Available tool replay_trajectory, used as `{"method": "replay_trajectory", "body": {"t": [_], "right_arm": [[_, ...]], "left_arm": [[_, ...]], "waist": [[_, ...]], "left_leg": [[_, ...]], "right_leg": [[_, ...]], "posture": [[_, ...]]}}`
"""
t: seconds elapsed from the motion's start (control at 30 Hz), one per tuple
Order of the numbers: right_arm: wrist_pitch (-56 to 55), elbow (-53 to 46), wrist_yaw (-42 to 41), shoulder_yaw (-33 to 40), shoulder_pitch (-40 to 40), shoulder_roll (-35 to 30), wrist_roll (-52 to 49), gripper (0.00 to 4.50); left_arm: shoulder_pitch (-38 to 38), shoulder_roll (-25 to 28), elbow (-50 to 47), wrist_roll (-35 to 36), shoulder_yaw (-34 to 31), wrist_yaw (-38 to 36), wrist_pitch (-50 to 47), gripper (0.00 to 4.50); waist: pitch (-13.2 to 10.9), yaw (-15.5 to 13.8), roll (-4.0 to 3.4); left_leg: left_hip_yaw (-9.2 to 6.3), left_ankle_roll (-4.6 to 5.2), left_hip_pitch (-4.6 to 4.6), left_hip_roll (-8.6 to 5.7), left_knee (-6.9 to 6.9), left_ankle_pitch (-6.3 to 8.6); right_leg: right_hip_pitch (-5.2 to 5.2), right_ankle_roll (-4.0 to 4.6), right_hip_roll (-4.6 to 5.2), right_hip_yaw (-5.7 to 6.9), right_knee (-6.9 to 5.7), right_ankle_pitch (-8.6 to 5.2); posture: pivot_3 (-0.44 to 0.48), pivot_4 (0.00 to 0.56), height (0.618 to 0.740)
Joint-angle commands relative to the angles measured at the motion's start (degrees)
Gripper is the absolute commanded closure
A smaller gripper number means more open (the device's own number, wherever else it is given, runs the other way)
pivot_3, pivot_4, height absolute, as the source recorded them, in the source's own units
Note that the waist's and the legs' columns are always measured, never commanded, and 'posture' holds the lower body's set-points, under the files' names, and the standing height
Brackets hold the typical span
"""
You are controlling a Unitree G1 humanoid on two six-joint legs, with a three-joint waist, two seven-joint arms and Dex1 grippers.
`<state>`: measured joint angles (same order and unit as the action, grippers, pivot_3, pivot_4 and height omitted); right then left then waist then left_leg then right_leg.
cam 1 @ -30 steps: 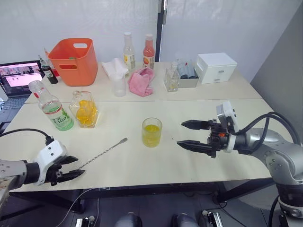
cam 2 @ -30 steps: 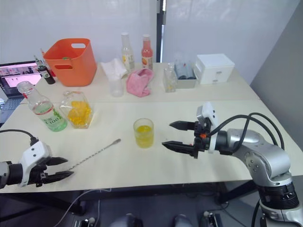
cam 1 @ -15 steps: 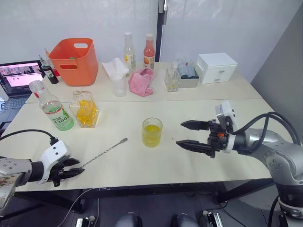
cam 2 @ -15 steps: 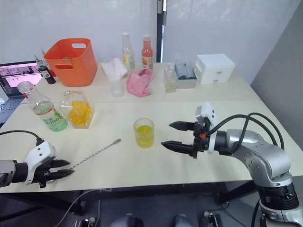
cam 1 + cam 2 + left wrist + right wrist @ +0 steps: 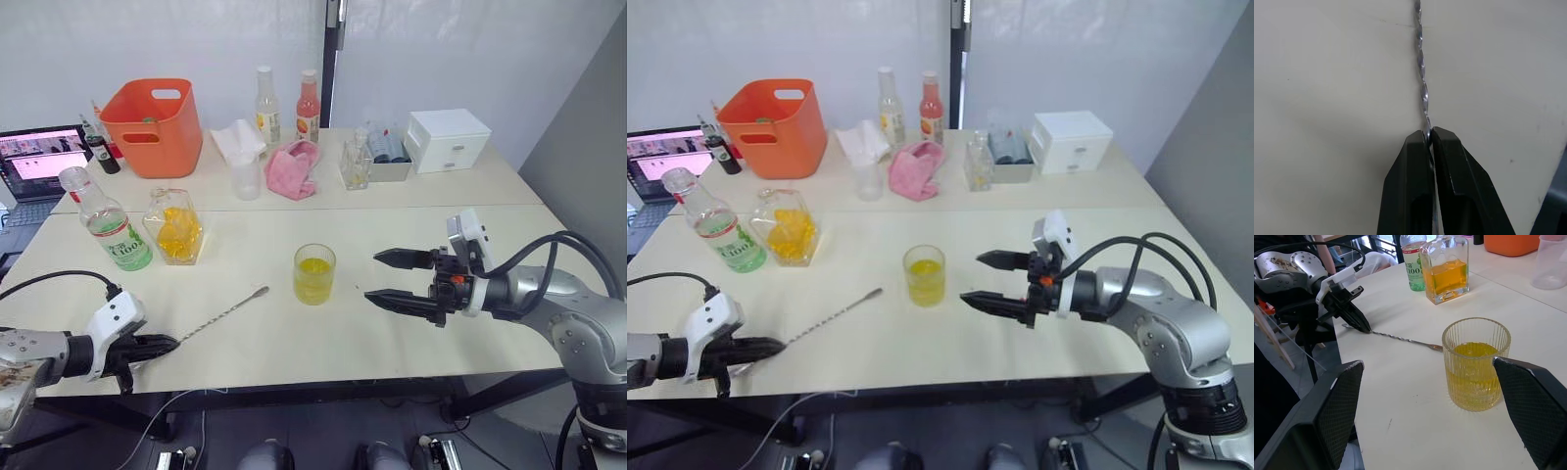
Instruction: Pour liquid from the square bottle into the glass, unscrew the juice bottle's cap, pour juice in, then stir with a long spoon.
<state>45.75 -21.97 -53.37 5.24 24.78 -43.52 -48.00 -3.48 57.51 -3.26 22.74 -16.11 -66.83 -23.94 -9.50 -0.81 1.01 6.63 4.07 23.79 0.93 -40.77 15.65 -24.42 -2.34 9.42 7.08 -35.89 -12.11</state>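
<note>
The long spoon (image 5: 220,313) lies slanted on the table, its bowl pointing toward the glass (image 5: 314,273), which holds yellow liquid. My left gripper (image 5: 162,345) sits at the table's near left edge, shut on the spoon's handle end; the left wrist view shows the twisted stem (image 5: 1422,83) pinched between the fingers (image 5: 1410,186). My right gripper (image 5: 372,277) hovers open just right of the glass. The square bottle (image 5: 176,227) with orange liquid stands at the left beside the green-labelled juice bottle (image 5: 106,230). I cannot make out the juice bottle's cap.
Along the back stand an orange basket (image 5: 152,127), a laptop (image 5: 39,162), a clear measuring cup (image 5: 247,176), a pink cloth (image 5: 294,166), two tall slim bottles (image 5: 265,103) and a white box (image 5: 448,139).
My left gripper has closed from open onto the spoon's handle end, and the spoon has shifted slightly. The right arm has stayed still.
</note>
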Motion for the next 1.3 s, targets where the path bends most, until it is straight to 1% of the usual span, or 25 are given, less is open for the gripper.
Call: {"method": "replay_trajectory", "body": {"t": [0.03, 0.17, 0.4, 0.57, 0.77, 0.83, 0.9, 1.0, 1.07, 1.17, 1.3], "right_arm": [[-0.5, -0.8, 0.0, 1.6, 0.5, -0.8, -0.1, 0.0], [-0.5, -0.1, 0.5, 1.8, 0.9, -0.6, 0.1, 0.0], [-0.4, 1.4, 1.8, 1.5, 3.0, 0.5, -0.3, 0.0], [0.2, 1.7, 3.3, 2.2, 4.9, 2.1, -1.7, 0.0], [3.7, 1.4, 8.5, 3.7, 8.7, 6.7, -7.7, 0.0], [5.0, 1.7, 11.1, 3.8, 10.3, 8.7, -10.0, 0.0], [6.9, 2.2, 15.0, 3.4, 12.4, 12.4, -13.1, 0.0], [9.5, 4.2, 22.7, 2.8, 15.5, 19.1, -16.8, 0.0], [10.4, 5.1, 26.9, 1.9, 17.5, 23.6, -18.5, 0.0], [10.9, 6.3, 32.2, 2.3, 19.6, 28.8, -21.5, 0.0], [9.8, 7.6, 37.4, 3.9, 21.2, 33.3, -25.4, 0.0]], "left_arm": [[2.2, -0.4, -0.7, 3.9, -5.5, 0.6, -0.8, 4.45], [5.0, -2.4, -5.8, 11.5, -9.3, 3.5, -8.3, 4.45], [8.1, -5.3, -13.0, 20.6, -11.6, 9.9, -17.6, 4.45], [10.0, -6.9, -15.3, 25.2, -12.5, 13.6, -21.2, 4.45], [12.5, -8.2, -17.6, 32.9, -14.0, 17.3, -25.4, 4.45], [13.8, -8.4, -18.2, 35.0, -14.0, 18.9, -26.5, 4.45], [15.8, -8.7, -19.1, 38.0, -13.7, 20.9, -27.8, 4.45], [18.7, -9.6, -20.1, 42.6, -13.0, 24.2, -29.6, 4.45], [20.2, -10.5, -21.3, 45.5, -12.1, 26.2, -30.4, 4.45], [21.9, -11.6, -22.2, 49.0, -11.1, 29.4, -30.9, 4.45], [23.1, -12.4, -23.1, 51.6, -10.1, 32.3, -30.9, 4.45]], "waist": [[0.0, 0.0, 0.0], [0.0, 0.0, 0.0], [0.0, 0.2, 0.0], [0.0, 0.1, 0.01], [0.0, 0.1, 0.01], [0.0, 0.1, 0.01], [0.0, 0.2, 0.01], [0.0, 0.3, 0.02], [0.0, 0.3, 0.02], [0.0, 0.3, 0.01], [0.0, 0.4, 0.01]], "left_leg": [[0.0, 0.0, 0.0, 0.0, 0.0, 0.0], [0.0, 0.01, 0.0, -0.01, 0.0, 0.0], [-0.01, -0.02, -0.02, 0.0, 0.0, -0.03], [0.0, -0.02, -0.02, -0.01, -0.01, -0.04], [-0.01, -0.05, -0.02, -0.01, -0.02, -0.06], [-0.02, -0.06, -0.01, -0.01, -0.02, -0.07], [-0.02, -0.07, -0.04, -0.01, -0.03, -0.07], [-0.03, -0.1, -0.05, -0.01, -0.02, -0.09], [-0.03, -0.12, -0.06, 0.0, -0.02, -0.11], [-0.03, -0.14, -0.05, -0.01, -0.01, -0.13], [-0.03, -0.14, -0.05, -0.03, -0.01, -0.13]], "right_leg": [[0.0, 0.0, 0.0, 0.0, 0.0, 0.0], [0.02, 0.0, 0.0, 0.0, 0.0, 0.0], [0.05, -0.01, -0.05, -0.01, 0.0, 0.01], [0.06, -0.02, -0.06, -0.01, -0.01, 0.01], [0.08, -0.01, -0.08, -0.01, -0.02, 0.01], [0.08, -0.01, -0.08, -0.01, -0.02, 0.01], [0.1, -0.01, -0.09, -0.02, -0.02, 0.01], [0.1, -0.01, -0.12, -0.02, -0.11, 0.01], [0.12, 0.0, -0.14, -0.03, -0.2, 0.02], [0.11, 0.0, -0.19, -0.02, -0.29, 0.02], [0.14, 0.0, -0.23, -0.01, -0.27, 0.02]], "posture": [[0.0, 0.15, 0.713], [0.0, 0.15, 0.713], [0.0, 0.15, 0.713], [0.0, 0.15, 0.713], [0.0, 0.15, 0.713], [0.0, 0.15, 0.713], [0.0, 0.15, 0.713], [0.0, 0.15, 0.713], [0.0, 0.15, 0.713], [0.0, 0.15, 0.713], [0.0, 0.15, 0.713]]}}
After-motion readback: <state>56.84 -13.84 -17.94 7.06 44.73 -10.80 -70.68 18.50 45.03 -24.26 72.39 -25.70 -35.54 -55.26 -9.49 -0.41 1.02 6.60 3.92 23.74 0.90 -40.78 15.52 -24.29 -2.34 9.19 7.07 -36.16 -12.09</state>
